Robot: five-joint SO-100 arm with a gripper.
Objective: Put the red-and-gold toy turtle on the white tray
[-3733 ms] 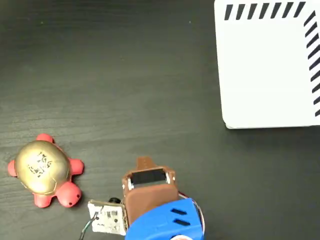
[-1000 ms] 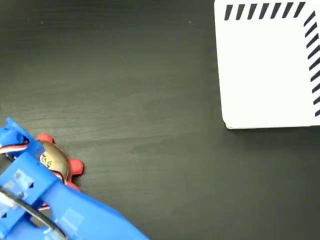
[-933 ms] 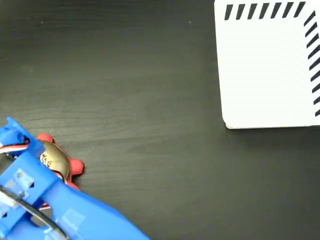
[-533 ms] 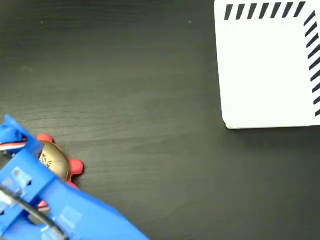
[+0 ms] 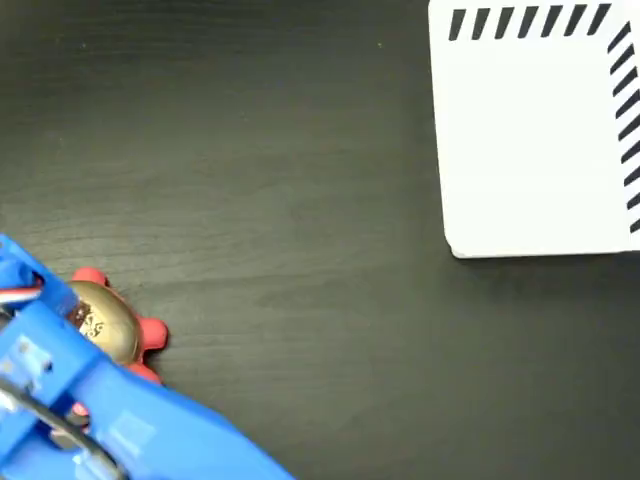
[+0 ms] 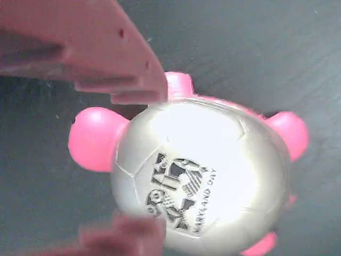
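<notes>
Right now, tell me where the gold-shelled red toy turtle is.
The gold-shelled red toy turtle sits on the dark table, lower left in the fixed view, half under the blue arm.

dark, almost black wood-grain tabletop fills the fixed view from twelve to six o'clock, soft light, faint sheen.
</notes>
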